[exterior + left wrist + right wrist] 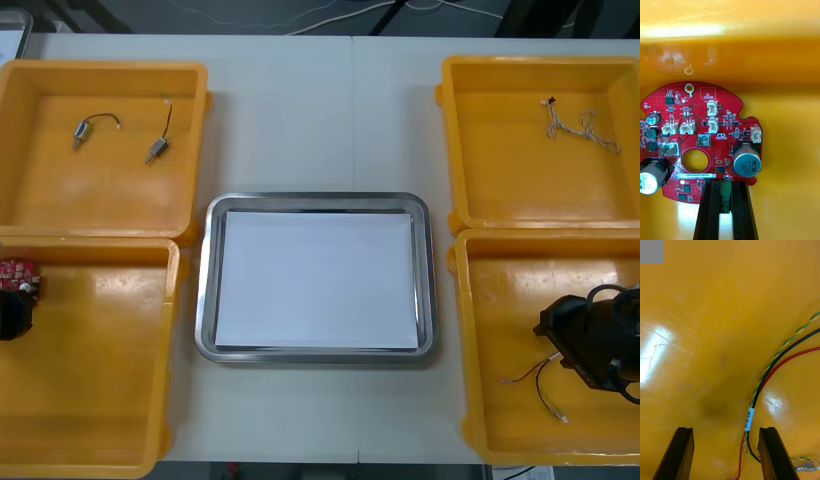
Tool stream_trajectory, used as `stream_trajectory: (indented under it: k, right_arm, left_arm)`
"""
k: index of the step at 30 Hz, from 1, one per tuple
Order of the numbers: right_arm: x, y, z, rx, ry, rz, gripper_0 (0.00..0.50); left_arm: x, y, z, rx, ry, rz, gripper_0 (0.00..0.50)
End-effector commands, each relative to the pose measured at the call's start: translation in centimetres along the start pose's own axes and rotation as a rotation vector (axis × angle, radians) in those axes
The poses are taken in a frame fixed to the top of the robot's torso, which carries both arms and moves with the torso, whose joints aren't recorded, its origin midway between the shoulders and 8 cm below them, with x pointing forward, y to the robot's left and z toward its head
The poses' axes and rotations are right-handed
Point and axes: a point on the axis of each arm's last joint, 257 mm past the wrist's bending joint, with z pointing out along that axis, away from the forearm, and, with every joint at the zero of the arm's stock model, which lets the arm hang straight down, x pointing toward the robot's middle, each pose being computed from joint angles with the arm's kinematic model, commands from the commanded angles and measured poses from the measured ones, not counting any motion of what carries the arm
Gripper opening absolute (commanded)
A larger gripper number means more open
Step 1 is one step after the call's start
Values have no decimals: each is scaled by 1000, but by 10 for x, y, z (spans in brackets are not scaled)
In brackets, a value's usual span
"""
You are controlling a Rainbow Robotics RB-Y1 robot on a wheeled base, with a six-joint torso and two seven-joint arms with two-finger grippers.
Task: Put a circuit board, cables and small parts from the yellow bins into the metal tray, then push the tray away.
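Metal tray (205,290), white inside, sits on the desk (300,120) between the yellow bins (100,200), long axis left to right. Round red circuit board (696,131), printed "QC STICKER" in the left wrist view, is in the near left bin (90,400), the left claw (725,183) pinched on its edge. Right claw (726,429) gapes over white-tagged black, red and green-yellow cables (756,393) in the near right bin (500,300).

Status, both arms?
Left gripper shut on circuit board edge, near-left bin. Right gripper open around cable, near-right bin. Nothing in tray yet; nothing blocking.
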Motion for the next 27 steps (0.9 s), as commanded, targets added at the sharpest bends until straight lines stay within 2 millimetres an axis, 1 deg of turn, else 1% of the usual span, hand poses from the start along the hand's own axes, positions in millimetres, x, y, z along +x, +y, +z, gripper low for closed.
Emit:
stream_trajectory:
  k: [1,14,20,27]
  right_arm:
    - [17,-8,8,15,18,60,500]
    - [23,-12,15,30,6,42,500]
    - [24,-13,17,30,-4,41,500]
    - [26,-14,21,22,-10,41,500]
  left_arm:
    - [17,-5,2,10,21,76,0]
    - [12,-8,-11,31,41,66,0]
    - [10,-16,-25,57,66,67,0]
    - [7,-22,-35,79,76,65,0]
